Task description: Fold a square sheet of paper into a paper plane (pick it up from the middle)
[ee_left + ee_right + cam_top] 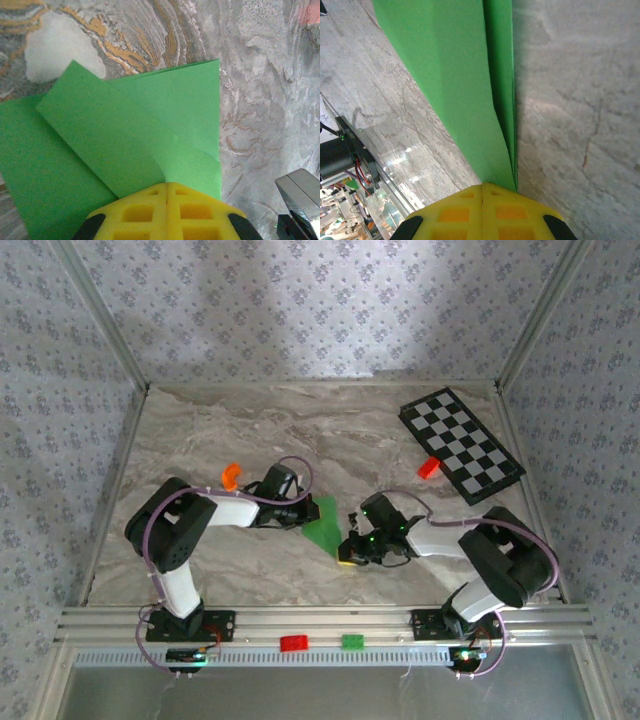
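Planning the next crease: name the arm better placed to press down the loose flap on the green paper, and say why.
Left, probably. The curled flap lies right ahead of the left gripper, shut on the green paper; the right gripper pins the layered edge.

One green paper [322,525], one checkered board [462,445], two grippers [306,516] [349,553], seemingly four bricks [428,467] [293,642] [352,641] [231,476]

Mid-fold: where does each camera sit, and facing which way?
Top external: above and behind the robot, looking down on the table; left arm and right arm show, left gripper and right gripper meeting at the folded green paper.
Left wrist: on the left arm, facing down past its shut fingers onto the paper.
Right wrist: on the right arm, past its shut fingers along the paper's fold.
All share the paper.
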Controlling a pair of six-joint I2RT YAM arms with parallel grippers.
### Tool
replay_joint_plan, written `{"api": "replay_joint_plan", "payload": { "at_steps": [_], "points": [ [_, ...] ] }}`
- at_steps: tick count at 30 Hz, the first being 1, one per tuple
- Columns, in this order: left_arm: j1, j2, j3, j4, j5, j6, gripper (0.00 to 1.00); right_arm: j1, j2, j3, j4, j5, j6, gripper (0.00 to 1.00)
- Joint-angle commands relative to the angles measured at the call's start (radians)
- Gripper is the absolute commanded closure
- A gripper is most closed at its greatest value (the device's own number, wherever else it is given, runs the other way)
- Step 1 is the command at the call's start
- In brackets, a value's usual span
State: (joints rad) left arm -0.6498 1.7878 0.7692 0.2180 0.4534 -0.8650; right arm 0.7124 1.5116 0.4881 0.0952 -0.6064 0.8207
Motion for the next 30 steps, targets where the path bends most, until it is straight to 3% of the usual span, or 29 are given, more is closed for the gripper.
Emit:
{"api": "replay_joint_plan", "payload": {
  "at_steps": [1, 9, 14, 23, 30],
  "points": [
    [0.005, 0.078, -0.060, -0.142, -0.107, 0.002, 0.98, 0.011, -0.006, -0.068, -0.084, 0.011, 0.019, 0.95],
    [0.006, 0.078, -0.064, -0.140, -0.102, 0.000, 0.98, 0.007, -0.109, -0.103, -0.074, -0.001, 0.055, 0.96],
    [0.005, 0.078, -0.059, -0.138, -0.096, -0.002, 0.98, -0.013, -0.199, 0.008, -0.142, 0.054, 0.037, 0.99],
    [0.004, 0.081, -0.054, -0.140, -0.095, -0.001, 0.98, -0.012, 0.059, 0.208, -0.146, 0.031, -0.014, 1.00],
    [0.005, 0.080, -0.059, -0.138, -0.094, 0.000, 0.98, -0.006, 0.146, 0.112, -0.093, 0.025, 0.004, 1.00]
  ]
}}
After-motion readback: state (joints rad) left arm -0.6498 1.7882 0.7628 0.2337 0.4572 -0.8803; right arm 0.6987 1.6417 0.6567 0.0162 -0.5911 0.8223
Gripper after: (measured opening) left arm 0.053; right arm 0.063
